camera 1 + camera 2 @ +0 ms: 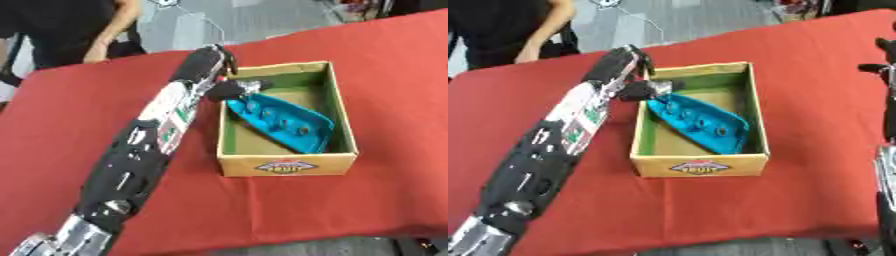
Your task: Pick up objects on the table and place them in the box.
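The robot's left hand is reaching over the red counter, fingers curled on the near end of a teal tray lying slanted inside the cardboard box. The tray's long axis is running from upper left to lower right. It is looking stiff, light, slippery; its rim suits gripping. The right hand is showing only at the edge, and it is open.

Blue tray in the box
A teal holed tray lies tilted (leaning lengthwise) inside the open cardboard box.
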